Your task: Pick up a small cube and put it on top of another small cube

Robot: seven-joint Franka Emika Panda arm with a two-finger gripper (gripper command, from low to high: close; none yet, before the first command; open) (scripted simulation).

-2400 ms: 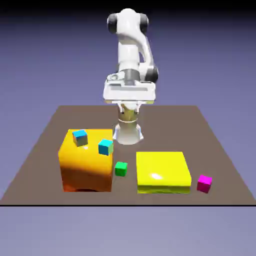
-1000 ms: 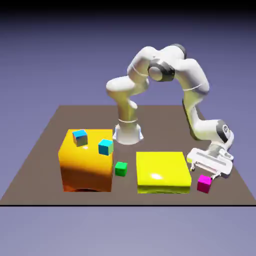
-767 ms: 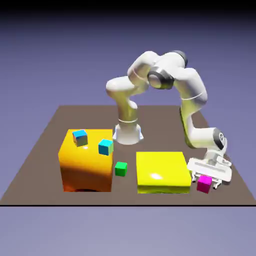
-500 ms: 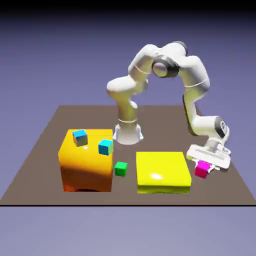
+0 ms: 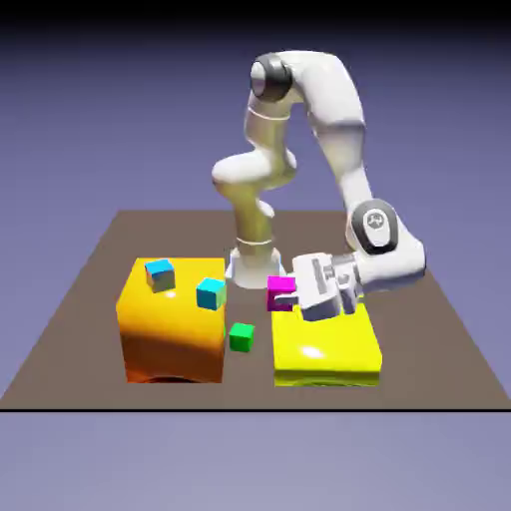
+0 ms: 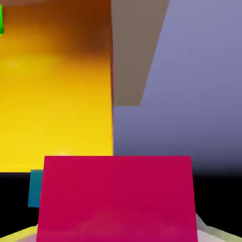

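Carrying is the step in hand: the gripper (image 5: 286, 294), turned sideways, is clamped on the magenta cube (image 5: 280, 290), aloft above the yellow block's (image 5: 327, 349) far-left corner. Next: setting it squarely atop a cyan cube (image 5: 211, 293).

Glossy white arm (image 5: 334, 120) of rounded tube segments, dark grey rings at the joints, round grey cap with a small pale mark on the wrist (image 5: 376, 222) behind the gripper (image 5: 289, 293), boxy white hand
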